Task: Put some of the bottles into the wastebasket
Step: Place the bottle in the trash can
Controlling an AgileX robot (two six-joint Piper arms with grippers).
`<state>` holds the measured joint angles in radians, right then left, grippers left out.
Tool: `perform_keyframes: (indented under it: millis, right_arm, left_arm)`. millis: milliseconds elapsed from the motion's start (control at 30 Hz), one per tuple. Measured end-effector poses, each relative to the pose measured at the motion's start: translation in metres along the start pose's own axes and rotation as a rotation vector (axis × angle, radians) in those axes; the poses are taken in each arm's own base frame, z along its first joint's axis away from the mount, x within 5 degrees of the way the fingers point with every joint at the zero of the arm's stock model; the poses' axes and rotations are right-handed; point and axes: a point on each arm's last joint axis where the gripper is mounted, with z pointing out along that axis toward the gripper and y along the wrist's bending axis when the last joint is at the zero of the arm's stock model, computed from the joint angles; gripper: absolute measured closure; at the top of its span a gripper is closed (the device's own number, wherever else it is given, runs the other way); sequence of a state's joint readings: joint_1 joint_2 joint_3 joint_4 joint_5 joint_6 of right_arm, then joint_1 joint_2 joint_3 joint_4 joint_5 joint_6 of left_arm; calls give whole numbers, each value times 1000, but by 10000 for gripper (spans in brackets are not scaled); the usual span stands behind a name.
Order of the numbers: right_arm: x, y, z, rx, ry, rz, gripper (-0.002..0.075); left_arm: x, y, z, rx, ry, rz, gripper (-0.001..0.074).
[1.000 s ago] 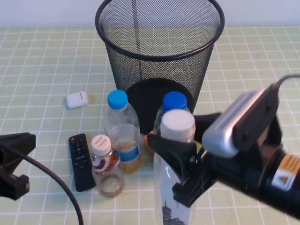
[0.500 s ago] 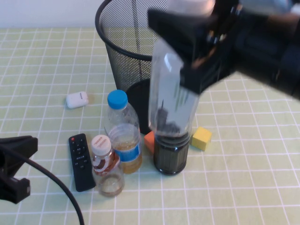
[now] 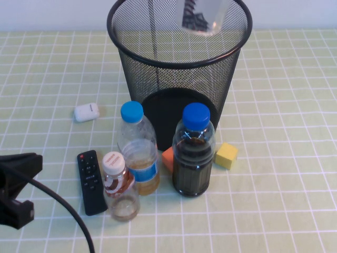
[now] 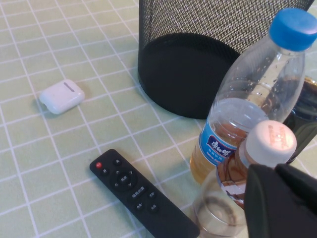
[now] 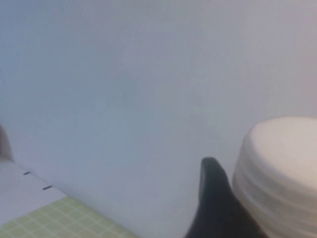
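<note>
One bottle (image 3: 202, 15) hangs clamped at its cap in the right end effector (image 5: 223, 208) above the wastebasket (image 3: 179, 58) for dropping, while the left end effector (image 4: 282, 203) waits closed beside three others.

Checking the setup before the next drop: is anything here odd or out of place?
Nothing is spilled or toppled. The only non-bottle clutter: a black remote, a white earbud case, and orange and yellow blocks among the three standing bottles by the wastebasket.
</note>
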<state>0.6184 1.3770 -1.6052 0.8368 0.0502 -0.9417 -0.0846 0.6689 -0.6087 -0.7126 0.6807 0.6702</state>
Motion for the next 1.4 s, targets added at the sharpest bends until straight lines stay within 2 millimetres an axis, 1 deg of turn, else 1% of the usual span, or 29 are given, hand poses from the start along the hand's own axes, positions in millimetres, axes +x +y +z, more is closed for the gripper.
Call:
perform_keyframes:
  millis: [67, 133, 267, 367, 467, 600, 833, 867, 933, 1033, 1100, 1167, 1267, 1400]
  right_arm:
    - [6, -3, 16, 7, 6, -30, 732]
    - [17, -6, 32, 13, 27, -35, 732]
    - [52, -9, 57, 21, 95, -78, 732]
    - [78, -12, 72, 23, 149, -82, 732]
    - [102, -14, 82, 25, 196, -79, 732]
    - [127, -16, 92, 27, 247, -74, 732]
    - [158, -14, 102, 18, 313, -41, 726]
    - [164, -13, 103, 15, 327, -32, 713]
    - [171, -13, 103, 16, 341, -24, 655]
    - [177, -13, 105, 14, 355, -21, 512]
    - [178, -14, 105, 17, 358, -17, 398]
    - [179, -15, 105, 17, 359, -17, 331]
    - [178, -15, 104, 11, 364, -12, 326]
    - [168, -11, 99, -35, 376, 1, 327]
  left_arm:
    - [0, 0, 0, 0, 0, 0, 741]
    - [0, 0, 0, 0, 0, 2, 741]
    - [0, 0, 0, 0, 0, 8, 741]
    - [0, 0, 0, 0, 0, 15, 741]
    - [0, 0, 0, 0, 1, 19, 741]
    - [0, 0, 0, 0, 1, 26, 741]
    - [0, 0, 0, 0, 1, 30, 741]
    - [0, 0, 0, 0, 1, 30, 741]
    - [0, 0, 0, 0, 1, 30, 741]
    - [0, 0, 0, 2, 0, 28, 741]
    - [0, 0, 0, 2, 0, 28, 741]
    - [0, 0, 0, 2, 0, 28, 741]
    - [0, 0, 0, 2, 0, 28, 741]
    - [0, 0, 0, 2, 0, 28, 741]
